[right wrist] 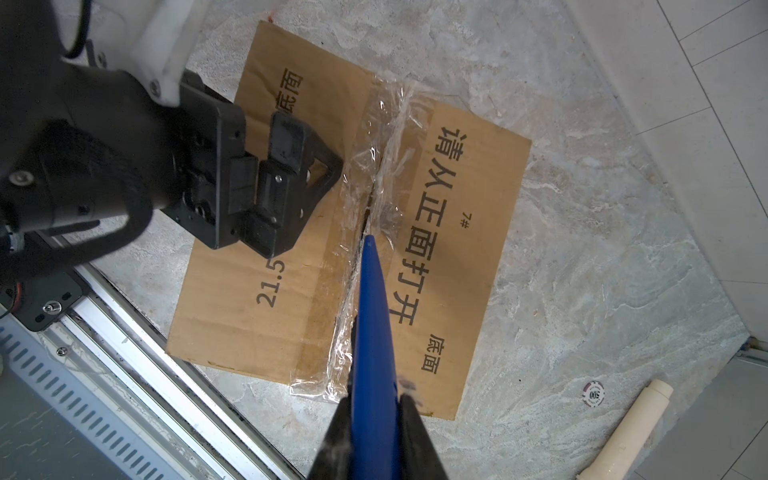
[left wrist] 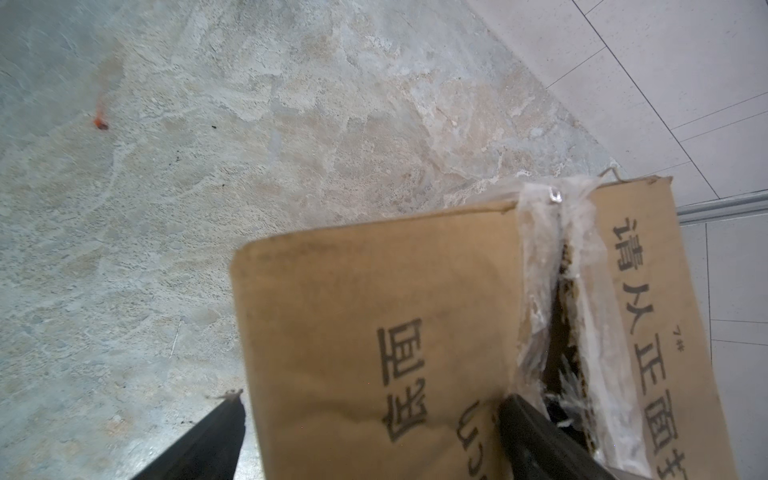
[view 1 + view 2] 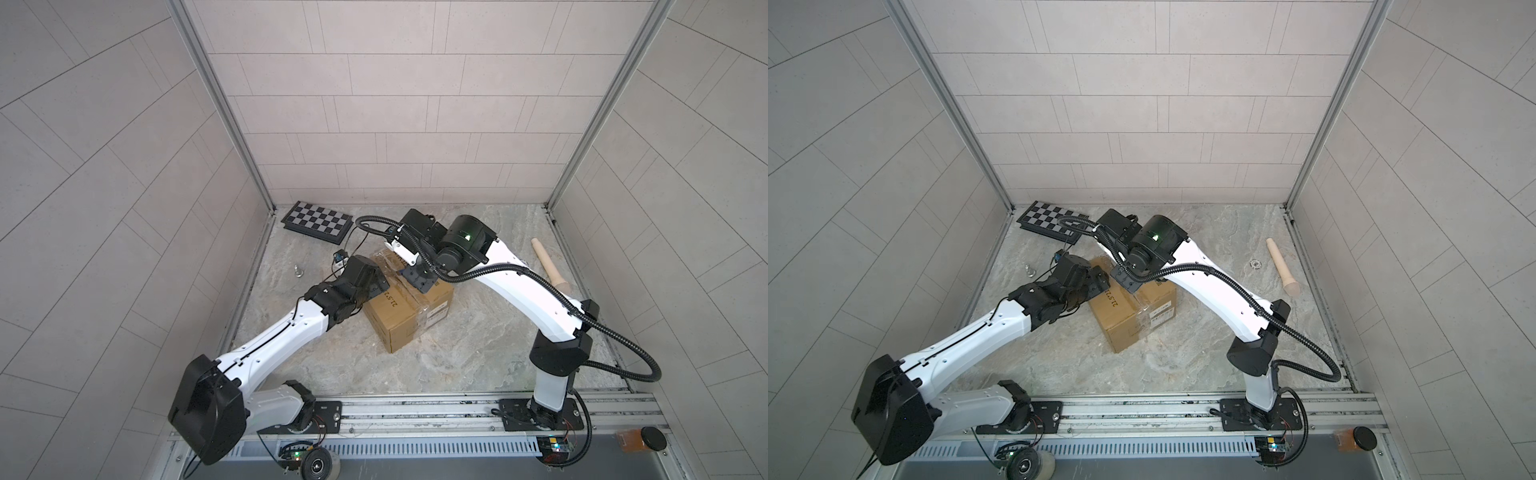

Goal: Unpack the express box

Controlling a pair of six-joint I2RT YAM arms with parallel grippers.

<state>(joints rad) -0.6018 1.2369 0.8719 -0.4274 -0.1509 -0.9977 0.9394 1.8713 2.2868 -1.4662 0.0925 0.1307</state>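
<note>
The express box (image 3: 409, 320) (image 3: 1121, 318), a brown carton with black print, stands mid-floor with its taped seam (image 1: 376, 166) facing up. My left gripper (image 3: 374, 279) (image 3: 1096, 282) (image 2: 374, 397) is open wide on the box top (image 2: 374, 316): one finger (image 2: 216, 432) hangs just outside the box's edge and the other (image 2: 536, 436) rests at the split seam. My right gripper (image 1: 374, 401) (image 3: 417, 279) is shut on a blue pointed tool (image 1: 372, 324). The tool's tip sits in the seam, where the tape is torn and crumpled.
A chequered board (image 3: 318, 222) lies at the back left, with a small metal piece (image 3: 298, 271) near it. A cream wooden rod (image 3: 548, 266) (image 1: 623, 432) and a poker chip (image 1: 593, 395) lie to the right. A metal rail (image 3: 415, 409) runs along the front. Tiled walls enclose three sides.
</note>
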